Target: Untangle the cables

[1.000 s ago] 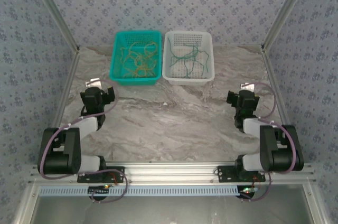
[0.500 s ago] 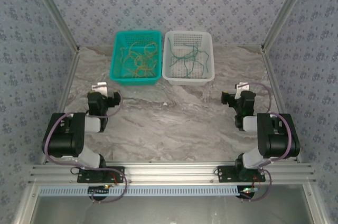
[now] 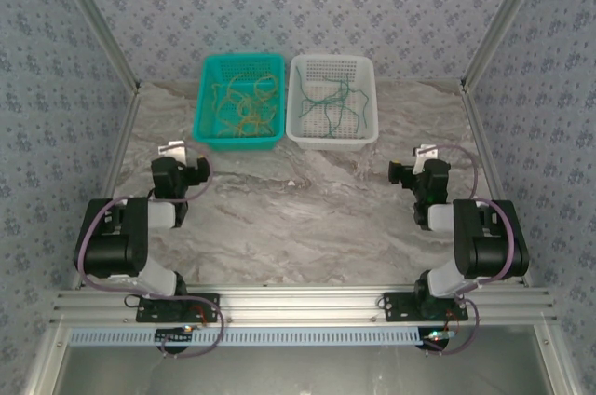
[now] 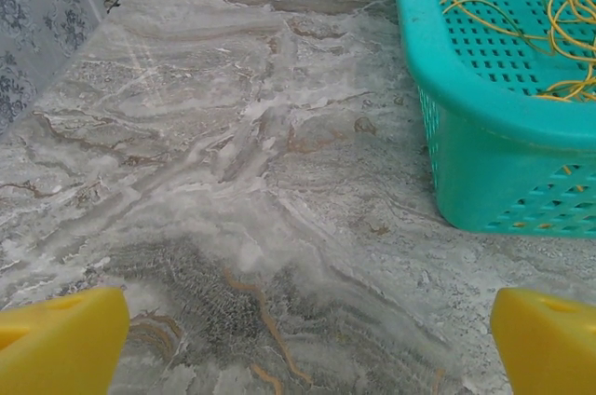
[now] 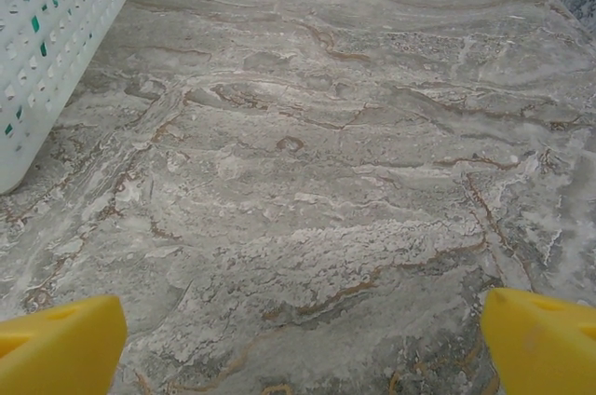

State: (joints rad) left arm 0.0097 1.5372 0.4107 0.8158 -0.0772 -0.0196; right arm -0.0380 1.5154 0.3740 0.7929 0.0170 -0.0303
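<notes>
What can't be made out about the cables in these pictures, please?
Top view: yellow cables and green cables too small to tell knotted from merely overlapping.
Left wrist view: teal basket cut off by the right edge, hiding most yellow strands.
Right wrist view: white basket cut off by the left edge; its wall nearly hides the green strands.

Left arm (image 3: 116,241), right arm (image 3: 484,244): elbows now higher, more upright.

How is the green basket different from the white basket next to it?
The teal basket sits on the left; the white basket on the right. The teal basket holds yellow-tan cables; the white basket holds dark green cables. Both are holey plastic baskets, side by side.
</notes>
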